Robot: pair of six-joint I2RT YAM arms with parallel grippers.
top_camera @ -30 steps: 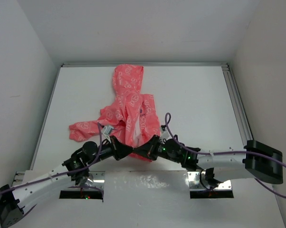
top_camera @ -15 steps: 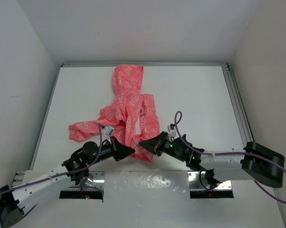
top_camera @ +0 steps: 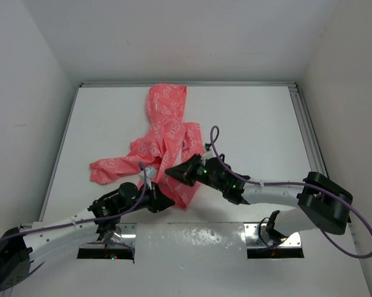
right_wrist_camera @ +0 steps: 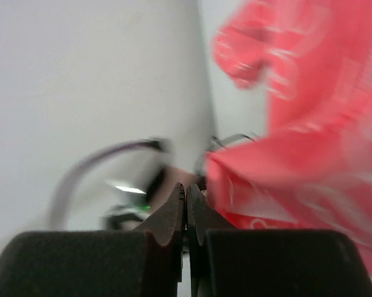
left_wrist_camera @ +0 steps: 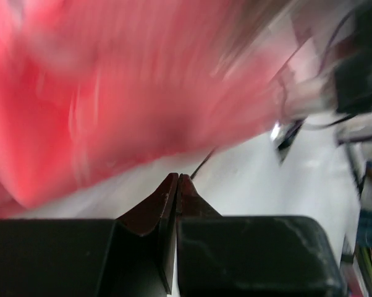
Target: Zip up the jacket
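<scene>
The coral-pink jacket (top_camera: 167,133) lies crumpled on the white table, hood toward the back and one sleeve stretched left. My left gripper (top_camera: 171,202) is shut and empty, its tip at the jacket's near hem. In the left wrist view the shut gripper (left_wrist_camera: 178,177) points at the blurred pink jacket (left_wrist_camera: 112,93) just ahead. My right gripper (top_camera: 168,171) is shut and empty, reaching leftward over the jacket's lower front. In the right wrist view the shut gripper (right_wrist_camera: 186,187) sits just left of the jacket (right_wrist_camera: 309,124). No zipper shows clearly.
The white table (top_camera: 260,124) is walled on the left, back and right. A metal rail (top_camera: 306,133) runs along its right edge. Purple cables loop above both arms. The left arm shows blurred in the right wrist view (right_wrist_camera: 130,185).
My right gripper has swung left and away from me, from the jacket's near hem to over its lower front. My left gripper has shifted slightly toward the near edge. Both stay shut.
</scene>
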